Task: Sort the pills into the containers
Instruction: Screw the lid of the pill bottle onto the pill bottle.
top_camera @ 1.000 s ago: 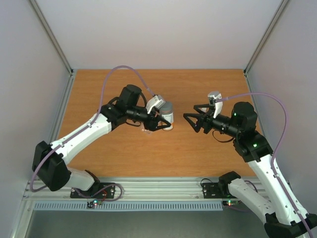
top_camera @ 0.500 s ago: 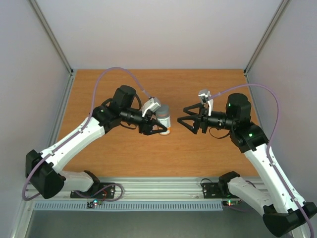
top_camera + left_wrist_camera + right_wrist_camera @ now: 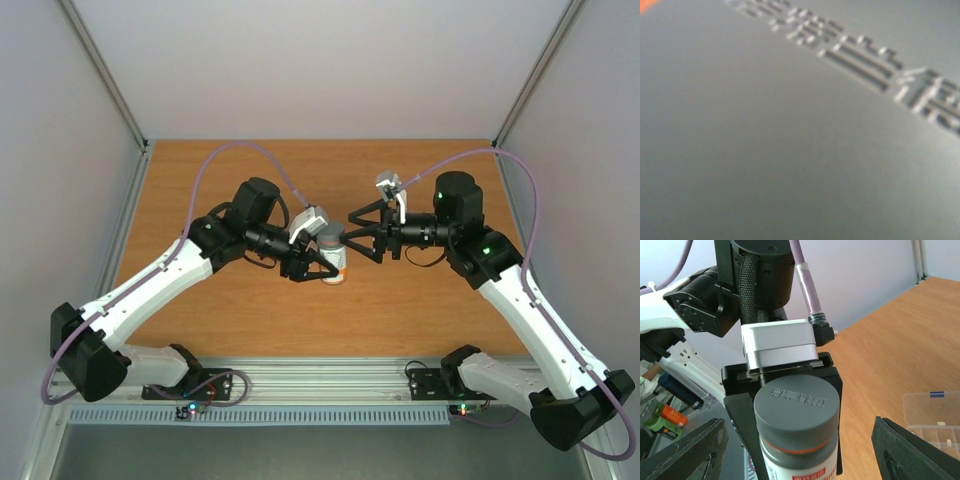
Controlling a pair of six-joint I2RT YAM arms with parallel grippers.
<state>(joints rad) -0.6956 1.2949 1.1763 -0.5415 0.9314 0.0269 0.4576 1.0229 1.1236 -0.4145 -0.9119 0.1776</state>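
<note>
pill box (image 3: 936, 416): clear and flat, lying level on the table (image 3: 190, 190) w/ cells facing up and thin dividers visible. it shows only in the r wrist view, at the lower right, and is cut off by the frame, so its long axis can't be told. one pale speck (image 3: 948, 441) sits in a cell, too small to say if it's a pill. small blue mark on the box's far rim. top view doesn't show the box, so which part of the table it's on can't be told.

bottle (image 3: 335, 268): white w/ red-orange label, grey cap (image 3: 330, 241) on, embossed lettering on top. long axis approx vertical, cap end up, over the middle of the table btwn the two arms. can't tell if its base touches the wood. l wrist view is filled by a blurred grey surface w/ raised characters, looks like the cap.

l gripper (image 3: 322, 264): clamped on the bottle body just below the cap, one black finger each side.

r gripper (image 3: 349, 229): spread wide, holding nothing, tips near the cap's right side and pointing at it. in the r wrist view its fingers (image 3: 686, 450) flank the bottle w/ gaps both sides, not touching.
</note>
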